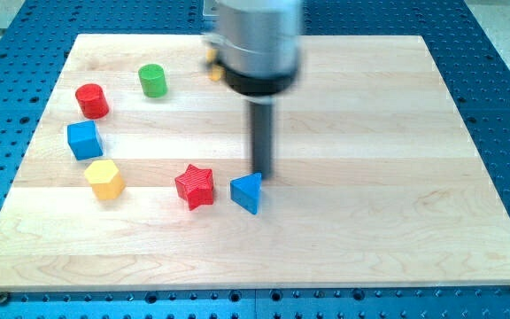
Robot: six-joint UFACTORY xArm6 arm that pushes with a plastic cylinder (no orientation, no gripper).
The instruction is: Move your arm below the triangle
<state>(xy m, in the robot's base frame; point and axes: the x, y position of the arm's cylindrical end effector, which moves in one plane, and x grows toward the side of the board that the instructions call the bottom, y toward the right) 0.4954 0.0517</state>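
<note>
We note our tip (261, 175) touching the blue triangle's (247, 192) upper right edge; the red star (195, 185) sits just left. Rod end effector fitted; grasp state not applicable.

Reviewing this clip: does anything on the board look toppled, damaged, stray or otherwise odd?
Nothing looks damaged or spilled. One oddity: a small yellow object at the view's top is mostly hidden behind the blurred arm, so its shape is unclear. My tip sits just above the blue triangle, not below it.
</note>
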